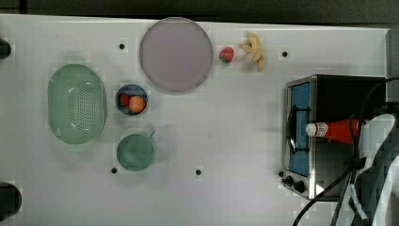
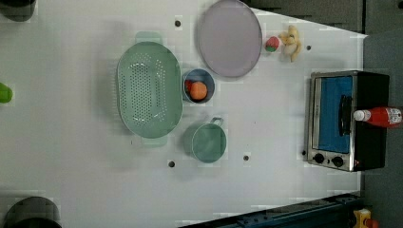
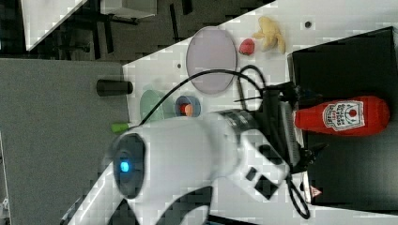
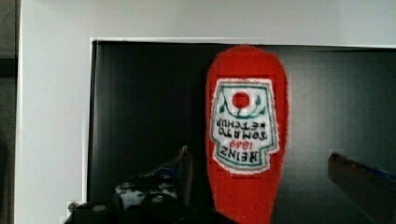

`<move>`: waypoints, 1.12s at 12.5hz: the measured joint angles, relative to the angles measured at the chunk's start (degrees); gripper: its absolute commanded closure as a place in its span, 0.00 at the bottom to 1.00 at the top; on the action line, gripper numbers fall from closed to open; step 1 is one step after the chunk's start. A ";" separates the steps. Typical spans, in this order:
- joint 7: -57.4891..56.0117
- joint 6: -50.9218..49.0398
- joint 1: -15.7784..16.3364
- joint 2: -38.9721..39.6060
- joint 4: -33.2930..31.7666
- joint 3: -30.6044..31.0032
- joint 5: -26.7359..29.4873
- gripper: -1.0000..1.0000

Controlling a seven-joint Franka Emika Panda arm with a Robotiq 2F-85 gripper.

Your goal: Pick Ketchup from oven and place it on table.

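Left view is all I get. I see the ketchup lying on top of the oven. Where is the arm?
Observer: In the right view the arm reaches to the oven, its end right at the ketchup.
Operator: Are the fingers open?
Observer: Yes. In the wrist view the fingers stand open, with the ketchup between them and not gripped.
Operator: Is the label facing up?
Observer: Yes, the label faces the wrist camera.
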 measured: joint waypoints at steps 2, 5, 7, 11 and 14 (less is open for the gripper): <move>0.00 0.92 -0.32 2.29 -0.34 0.53 2.28 0.00; 0.00 1.34 -0.46 4.81 -1.68 1.01 4.42 0.00; -0.11 3.50 -0.36 6.04 -1.85 0.00 4.35 0.00; -0.14 4.48 -2.18 8.91 0.28 -1.23 6.12 0.37; -0.15 -3.47 -2.36 6.18 1.68 -1.09 5.48 0.37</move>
